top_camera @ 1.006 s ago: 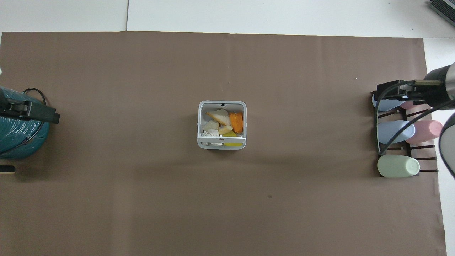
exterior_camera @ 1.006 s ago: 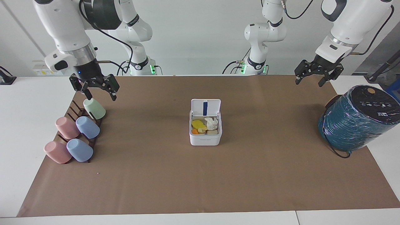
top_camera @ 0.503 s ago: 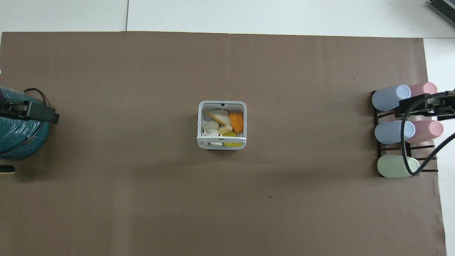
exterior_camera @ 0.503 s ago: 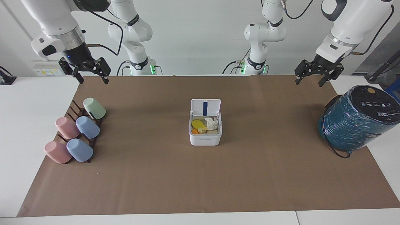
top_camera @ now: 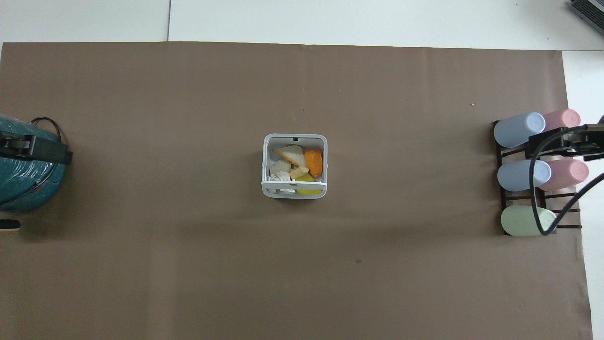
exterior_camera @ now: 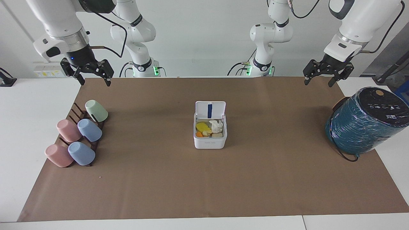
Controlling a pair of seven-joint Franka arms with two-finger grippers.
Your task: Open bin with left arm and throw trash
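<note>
The white bin (exterior_camera: 210,142) stands mid-table on the brown mat, its hinged lid (exterior_camera: 210,110) upright with the blue strip showing. Inside lies the trash (exterior_camera: 209,127): orange and yellow scraps and a crumpled white paper wad. From overhead the bin's rim (top_camera: 294,138) frames the trash (top_camera: 302,165). My left gripper (exterior_camera: 318,82) hangs open and empty in the air over the mat at the left arm's end, above the teal cylinder. My right gripper (exterior_camera: 95,82) hangs open and empty over the mat's edge, above the cup rack.
A dark rack with several pastel cups (exterior_camera: 76,137) lies at the right arm's end of the mat (exterior_camera: 159,179). A big teal wrapped cylinder (exterior_camera: 364,121) with a black cable lies at the left arm's end.
My right gripper has risen and drawn back toward the robots. My left gripper has lifted slightly. The bin and trash have not moved.
</note>
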